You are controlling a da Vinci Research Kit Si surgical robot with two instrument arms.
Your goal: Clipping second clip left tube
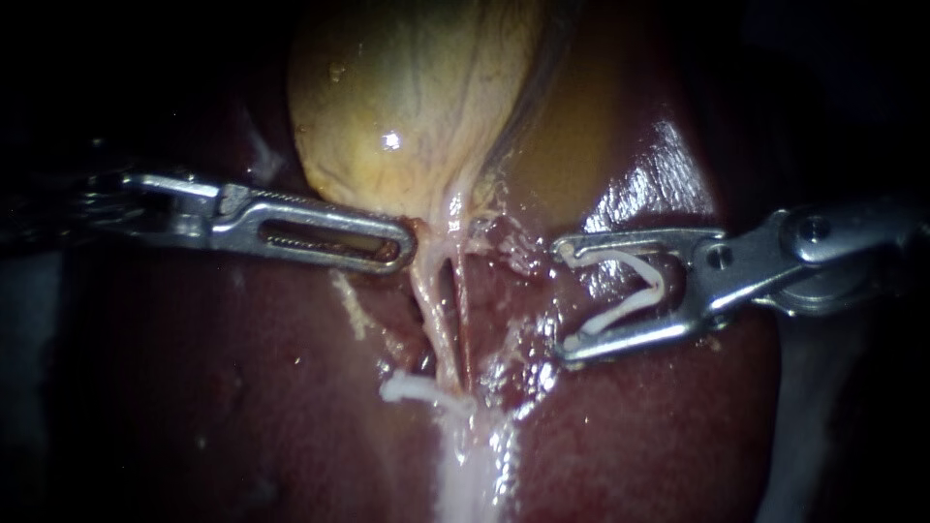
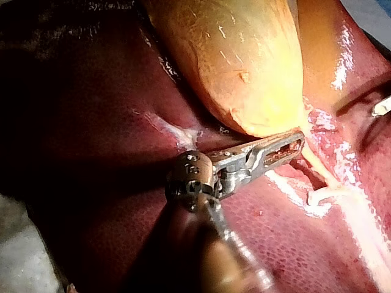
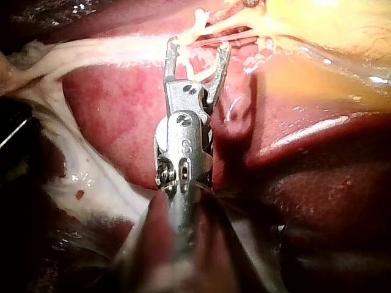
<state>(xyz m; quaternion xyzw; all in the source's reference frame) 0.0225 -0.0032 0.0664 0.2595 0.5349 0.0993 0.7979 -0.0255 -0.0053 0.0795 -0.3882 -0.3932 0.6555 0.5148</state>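
The left tube [image 1: 431, 305] runs as a pale strand from the lower end of the gallbladder [image 1: 407, 107] down over the liver [image 1: 242, 387]. The thinner, redder right tube [image 1: 462, 320] lies just beside it. Near the foot of the left tube a white lower clip [image 1: 412, 387] sits across it, though how much of the neighbouring tissue that clip takes in cannot be told. The left instrument [image 1: 403, 247] has its jaws closed on the fold of tissue where the gallbladder narrows, which appears to keep the tubes stretched and on show. The right instrument [image 1: 565, 300] stands apart from the tubes on their right. Its jaws are spread wide, and a loaded clip [image 1: 625, 310] sits between them with one leg along each jaw. The step in hand looks like the approach, since the loaded clip is not yet around the left tube. The next move probably calls for bringing the spread jaws across to straddle the left tube alone, between the lower clip and the gallbladder. Since the right tube lies in the path, the jaws would have to clear it. Both tips should show beyond the left tube before the jaws close.
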